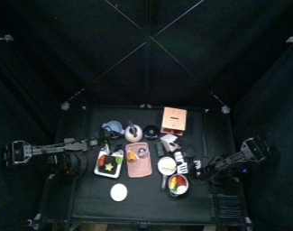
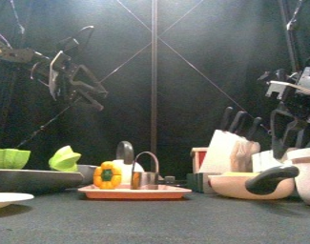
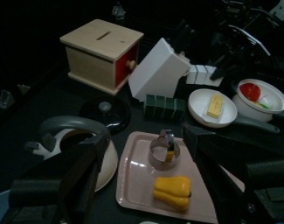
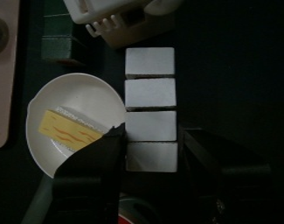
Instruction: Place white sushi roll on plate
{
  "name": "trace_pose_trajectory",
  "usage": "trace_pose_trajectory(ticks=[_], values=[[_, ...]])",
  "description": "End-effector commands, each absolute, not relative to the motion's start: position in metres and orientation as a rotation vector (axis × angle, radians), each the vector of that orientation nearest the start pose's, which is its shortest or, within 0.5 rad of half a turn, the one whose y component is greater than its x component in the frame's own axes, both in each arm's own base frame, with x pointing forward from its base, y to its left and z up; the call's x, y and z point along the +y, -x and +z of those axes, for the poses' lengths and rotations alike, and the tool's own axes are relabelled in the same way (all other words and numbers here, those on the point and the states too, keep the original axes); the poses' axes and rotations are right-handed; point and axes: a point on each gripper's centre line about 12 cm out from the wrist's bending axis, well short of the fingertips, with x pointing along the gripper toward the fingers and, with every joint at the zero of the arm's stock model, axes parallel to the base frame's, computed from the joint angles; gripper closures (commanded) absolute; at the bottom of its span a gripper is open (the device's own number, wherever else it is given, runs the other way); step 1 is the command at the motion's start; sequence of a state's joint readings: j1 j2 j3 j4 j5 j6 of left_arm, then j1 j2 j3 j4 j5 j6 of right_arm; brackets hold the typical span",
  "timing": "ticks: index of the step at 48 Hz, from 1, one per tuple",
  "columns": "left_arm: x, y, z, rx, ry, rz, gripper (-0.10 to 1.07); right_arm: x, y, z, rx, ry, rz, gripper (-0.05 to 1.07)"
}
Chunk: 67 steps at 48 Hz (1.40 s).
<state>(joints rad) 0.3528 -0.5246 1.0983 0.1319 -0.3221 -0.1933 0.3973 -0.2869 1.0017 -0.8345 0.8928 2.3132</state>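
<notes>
Several white square sushi pieces lie in a row beside a white bowl holding a yellow piece. In the top view the row is right of the bowl. My right gripper grips the row's end piece, one jaw on either side. The round white plate lies empty near the table's front; in the front view its edge shows at the far left. My left gripper is open and empty, raised to the left of the pink tray.
The pink tray holds a yellow pepper and a small metal piece. A knife block, a wooden box, a bowl with red food and a tray of green things crowd the middle.
</notes>
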Motion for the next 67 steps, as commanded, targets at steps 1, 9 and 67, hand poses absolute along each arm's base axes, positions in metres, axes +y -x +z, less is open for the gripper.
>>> trace_pose_trajectory(ticks=[1,9,67], values=[[0.089,-0.255,0.231,0.216,0.111,0.318,-0.02,0.022,-0.231,0.152,0.648,-0.817,-1.015,0.36],[0.089,-0.254,0.232,0.214,0.11,0.319,-0.02,0.033,-0.24,0.166,0.607,-0.775,-0.909,0.36],[0.086,-0.245,0.233,0.214,0.108,0.322,-0.02,0.018,-0.416,0.19,0.663,0.119,-0.082,0.37]])
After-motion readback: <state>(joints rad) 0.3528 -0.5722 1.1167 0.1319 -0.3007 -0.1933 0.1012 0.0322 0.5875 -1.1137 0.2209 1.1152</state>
